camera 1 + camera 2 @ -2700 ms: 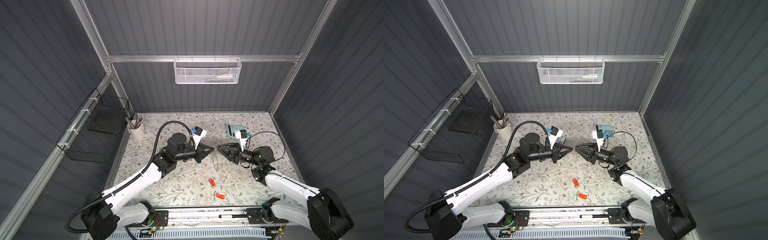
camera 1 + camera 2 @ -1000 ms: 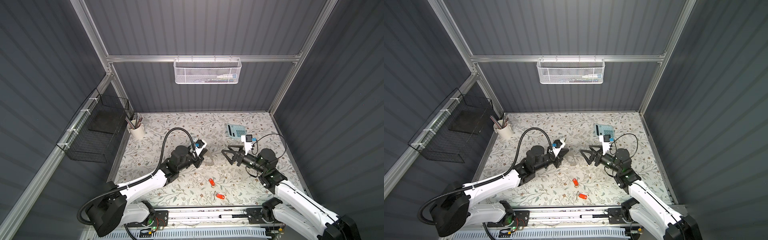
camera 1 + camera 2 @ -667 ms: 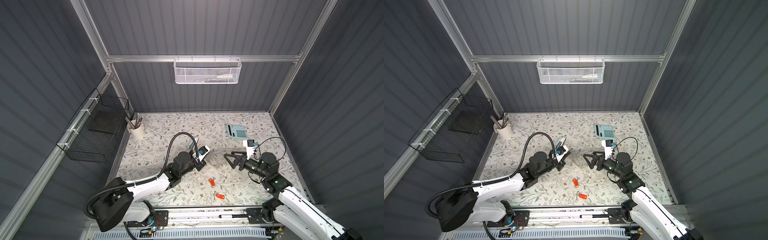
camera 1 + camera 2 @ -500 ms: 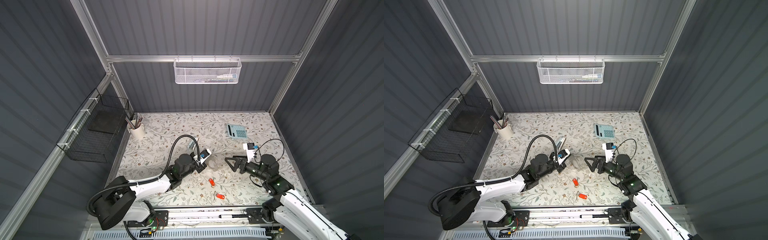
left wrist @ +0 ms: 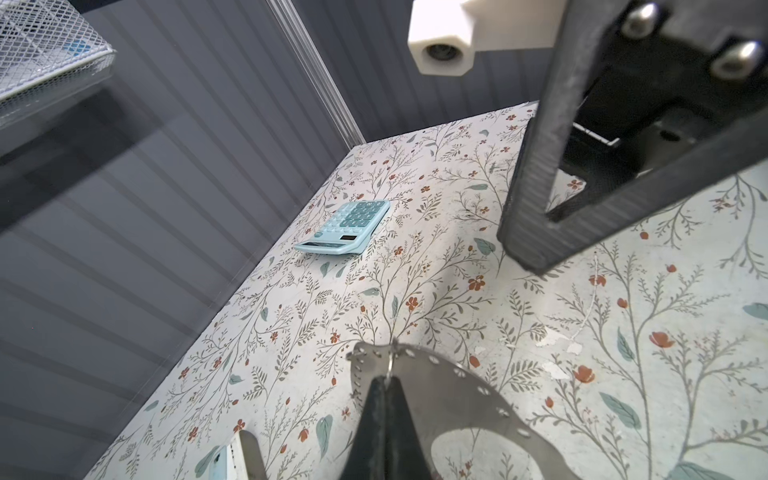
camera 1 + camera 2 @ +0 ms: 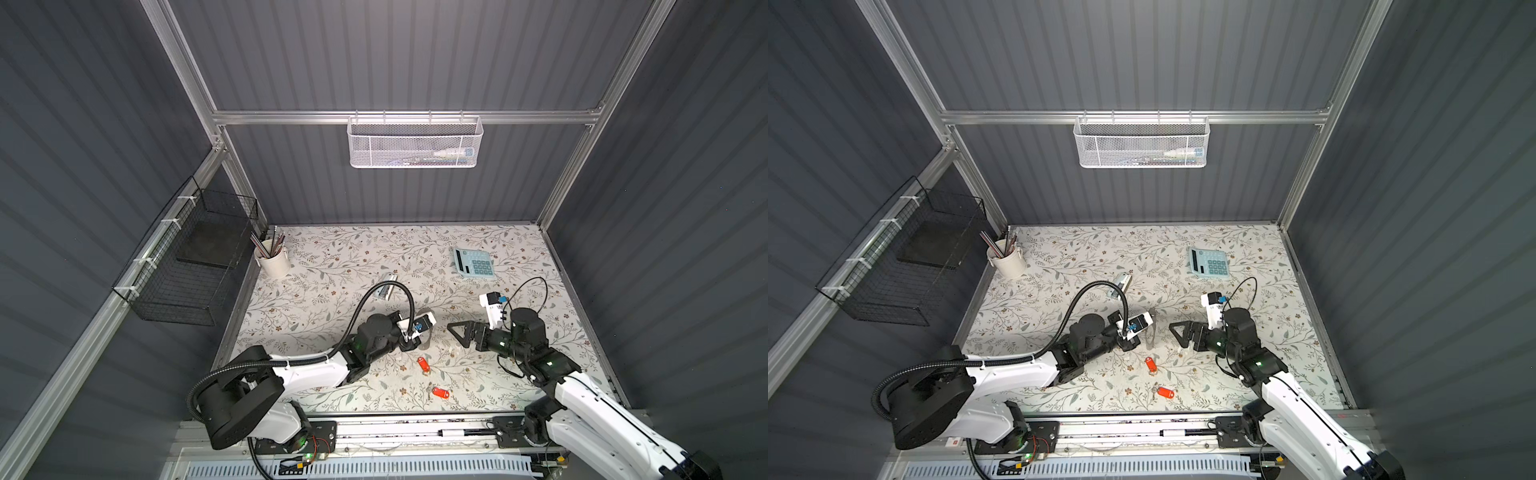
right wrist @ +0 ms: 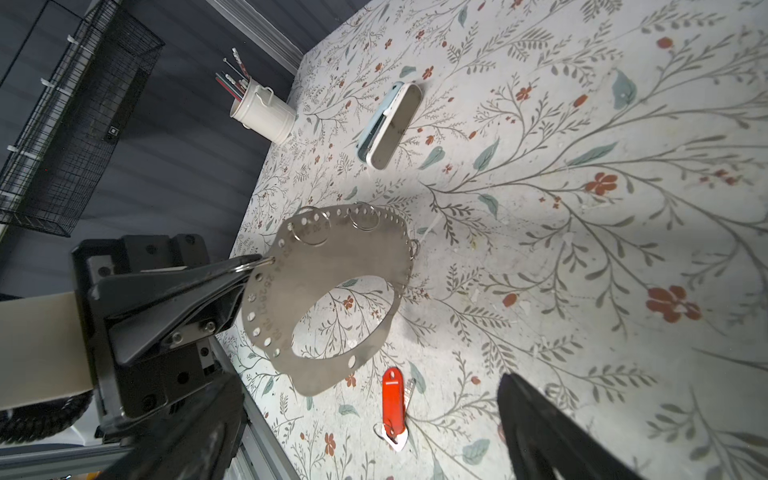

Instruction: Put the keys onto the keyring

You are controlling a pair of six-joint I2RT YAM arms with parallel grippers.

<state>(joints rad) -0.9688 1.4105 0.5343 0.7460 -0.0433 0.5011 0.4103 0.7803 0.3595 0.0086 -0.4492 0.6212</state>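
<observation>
The left end effector [image 7: 246, 270] is clenched on the keyring [image 7: 332, 257], pinching a small wire ring [image 7: 264, 260] threaded through a hole in its rim. The keyring hangs on edge just off the fingertips. Whether its lower rim touches the bench [image 6: 332, 266] cannot be told. The right end effector [image 6: 1177, 336] is released, jaws spread wide, facing the keyring from the opposite side and apart from it. Both keys lie on the bench: one key [image 6: 1150, 364] near the keyring's lower edge, between the two end effectors, the other key [image 6: 1165, 392] nearer the front rail [image 6: 1142, 419].
</observation>
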